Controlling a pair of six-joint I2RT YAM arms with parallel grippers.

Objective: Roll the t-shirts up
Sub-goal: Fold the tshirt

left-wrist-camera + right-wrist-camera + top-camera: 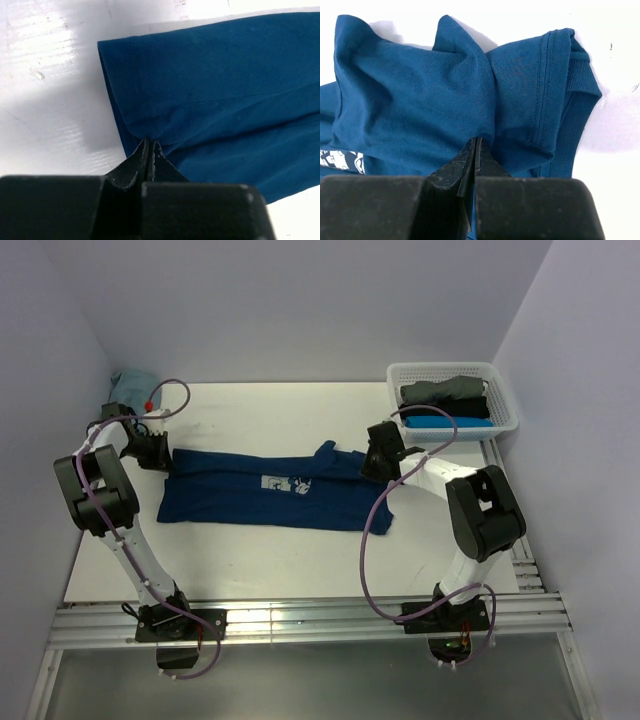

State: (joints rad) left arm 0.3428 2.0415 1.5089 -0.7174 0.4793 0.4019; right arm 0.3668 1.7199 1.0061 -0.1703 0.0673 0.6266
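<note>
The navy t-shirt lies flat on the white tabletop, folded into a long band. Its long axis runs left to right across the overhead view, tilted slightly so the right end sits nearer the arms' bases. A small white print shows near the middle. The straight, squared end points left. The sleeve end points right, where the cloth is bunched and one flap sticks out toward the far edge.

The left hand is at the band's left end. Its fingers are closed tight, and the wrist view shows creases running into the tips, so cloth is pinched there. The right hand is at the right end, also closed on gathered fabric, just beside the double-stitched sleeve hem (the hem stands up in a fold).

A white basket at the far right corner holds a grey t-shirt above a bright blue t-shirt. A dusty teal t-shirt sits crumpled at the far left corner.
</note>
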